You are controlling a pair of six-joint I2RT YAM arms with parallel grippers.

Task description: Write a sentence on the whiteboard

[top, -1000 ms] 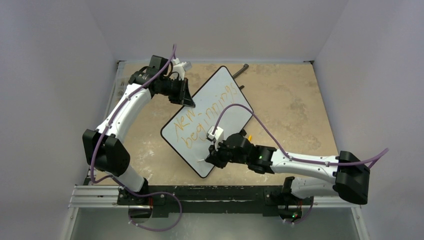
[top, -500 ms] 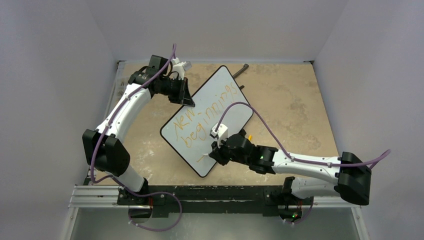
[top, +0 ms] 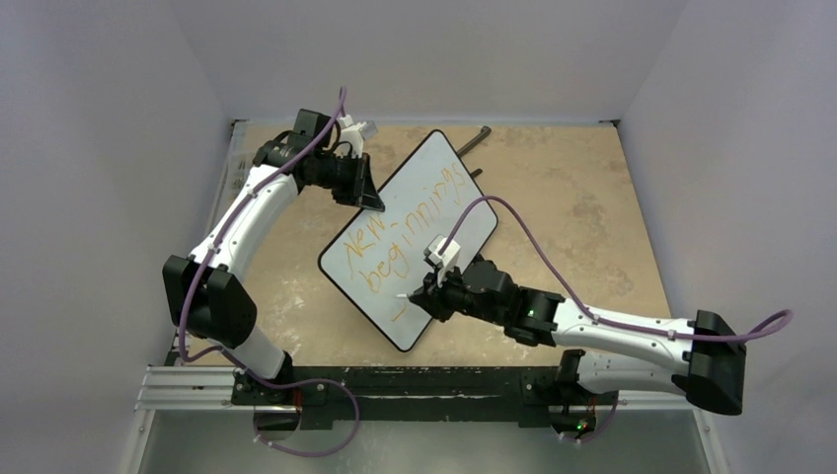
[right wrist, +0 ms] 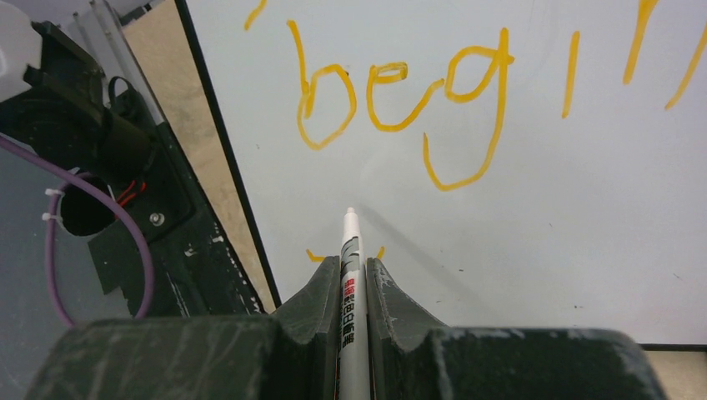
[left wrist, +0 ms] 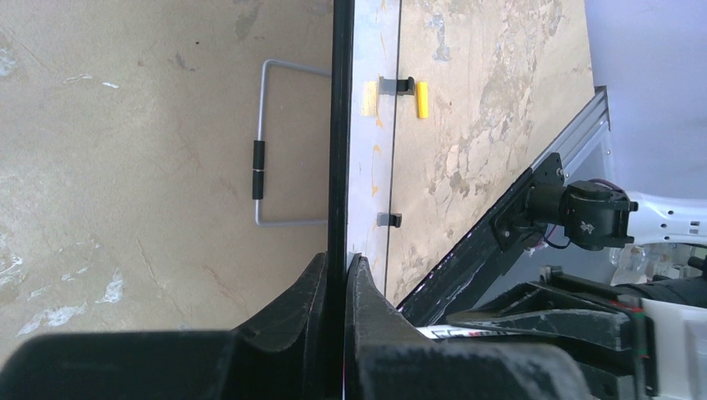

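Observation:
The whiteboard (top: 403, 200) lies slanted on the table with orange lettering (top: 415, 229) reading "New" and "beginnings", and a short orange stroke (top: 398, 314) below them. My left gripper (top: 371, 198) is shut on the board's far left rim (left wrist: 338, 167), its jaws on either side of the black edge. My right gripper (top: 424, 295) is shut on a white marker pen (right wrist: 350, 242) that points at the board under "beg" (right wrist: 400, 83). The pen tip is at or just above the surface. The short stroke (right wrist: 313, 256) shows either side of the pen.
A yellow pen cap (left wrist: 422, 98) lies on the table beside the board's near right edge. The board's grey wire stand (left wrist: 260, 158) sticks out behind it. A black rail (top: 395, 380) runs along the table's near edge. Walls close in the table on three sides.
My right gripper has moved with the pen a little way up. A short orange stroke now shows near the board's near corner. The left gripper has not moved.

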